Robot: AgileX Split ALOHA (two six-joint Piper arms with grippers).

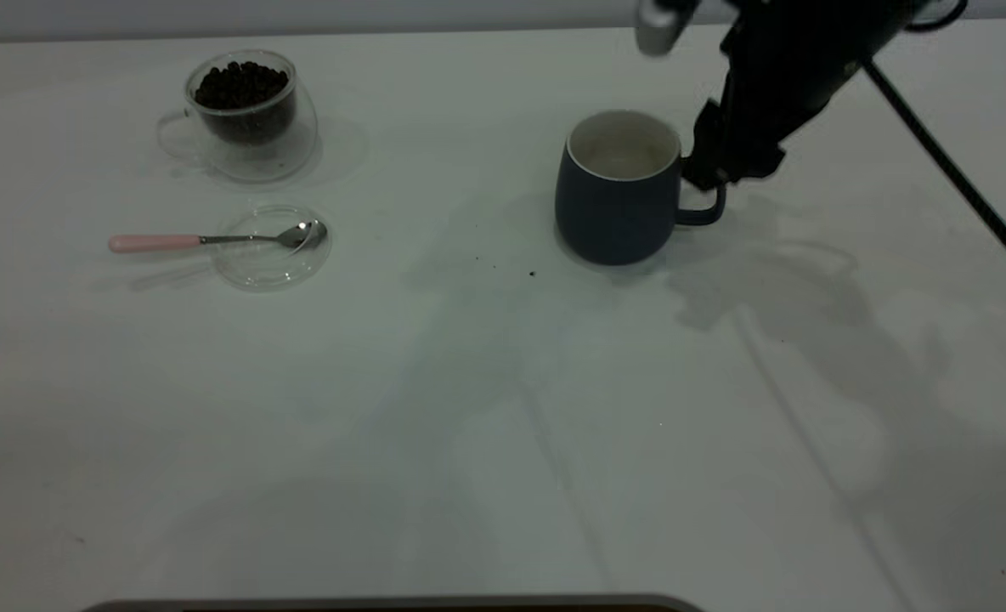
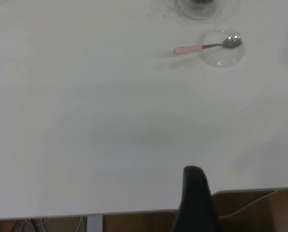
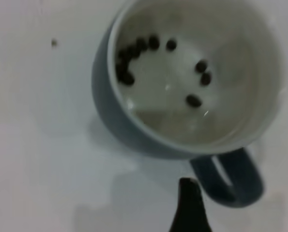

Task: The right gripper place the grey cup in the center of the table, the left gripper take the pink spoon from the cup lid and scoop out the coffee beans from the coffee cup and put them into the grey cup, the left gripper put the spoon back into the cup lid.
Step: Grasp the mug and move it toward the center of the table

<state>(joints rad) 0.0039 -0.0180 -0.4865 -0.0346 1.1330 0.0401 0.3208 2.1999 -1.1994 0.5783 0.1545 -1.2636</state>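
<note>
Bare counter (image 1: 469,476) up front. Mid-counter twd right edge: grey cup (image 1: 618,189), handle pointing right, right gripper (image 1: 711,170) at handle, jaw state can't tell. Left side: pink spoon (image 1: 214,240) lying left-right, bowl in cup lid (image 1: 272,263), coffee cup (image 1: 244,106) behind. Left gripper (image 2: 194,203) well apart, can't tell jaws.

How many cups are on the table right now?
2: the glass cup of coffee beans at the far left, and the grey cup near the middle, beside the right gripper.

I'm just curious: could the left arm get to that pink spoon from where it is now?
Probably yes. The pink spoon lies with its bowl in the clear cup lid and its handle sticking out over bare table; nothing stands between it and the left gripper.
</note>
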